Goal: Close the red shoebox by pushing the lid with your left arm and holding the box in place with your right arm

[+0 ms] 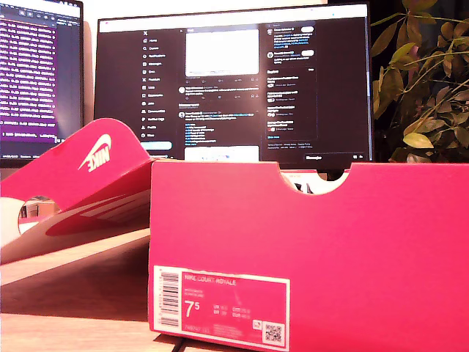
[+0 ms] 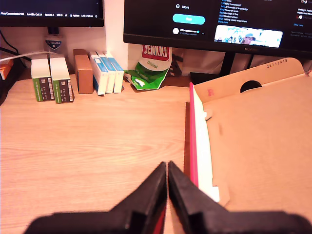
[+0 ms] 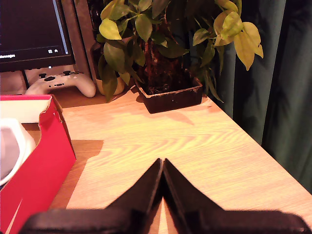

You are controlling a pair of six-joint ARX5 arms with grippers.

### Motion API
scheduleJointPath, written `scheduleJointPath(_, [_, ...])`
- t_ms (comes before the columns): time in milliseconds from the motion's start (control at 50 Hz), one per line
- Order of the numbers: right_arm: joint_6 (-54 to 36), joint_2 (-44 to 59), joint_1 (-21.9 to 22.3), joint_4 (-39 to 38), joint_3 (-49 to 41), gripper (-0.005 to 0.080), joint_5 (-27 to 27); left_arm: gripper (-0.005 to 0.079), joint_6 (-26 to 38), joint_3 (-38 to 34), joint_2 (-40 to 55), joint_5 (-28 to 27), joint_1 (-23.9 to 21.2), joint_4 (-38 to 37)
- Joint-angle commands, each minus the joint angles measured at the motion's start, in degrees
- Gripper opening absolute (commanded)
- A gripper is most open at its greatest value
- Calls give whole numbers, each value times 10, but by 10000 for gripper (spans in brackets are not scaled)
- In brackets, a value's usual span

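The red shoebox [image 1: 308,249] is seen close up on the worktop [image 2: 97,141], filling the exterior view's right, its labelled end turned toward that camera and its long axis apparently running away toward the monitors [image 1: 234,81]. The lid [image 1: 88,183] is flung open, tilted to the exterior view's left. The first gripper [image 2: 167,168] is pinched shut, empty, beside the lid; the second gripper [image 3: 162,163] likewise beside the box. If unbraced, the box could be slid sideways when the lid is pushed.
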State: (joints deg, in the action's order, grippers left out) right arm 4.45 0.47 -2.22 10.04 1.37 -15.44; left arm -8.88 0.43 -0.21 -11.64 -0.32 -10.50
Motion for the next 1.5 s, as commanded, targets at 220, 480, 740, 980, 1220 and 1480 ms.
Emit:
scheduleJointPath(220, [1, -4, 1, -3, -10, -12, 49, -19, -1, -18, -5, 1, 0, -11])
scheduleJointPath(480, [1, -4, 1, -3, -10, -12, 49, -19, -2, -18, -5, 1, 0, -11])
scheduleJointPath(740, [2, -4, 1, -3, -10, -12, 50, -19, -2, -18, -5, -1, 0, -10])
scheduleJointPath(980, [108, -4, 1, -33, -9, -12, 103, -19, -127, -18, -5, -25, 0, 14])
scheduleJointPath(1220, [143, -3, 1, -18, 41, -12, 177, -19, -205, 4, -5, -59, 0, 45])
scheduleJointPath(1480, [145, 41, 1, 94, 101, -12, 185, -19, -228, 26, 23, -87, 0, 43])
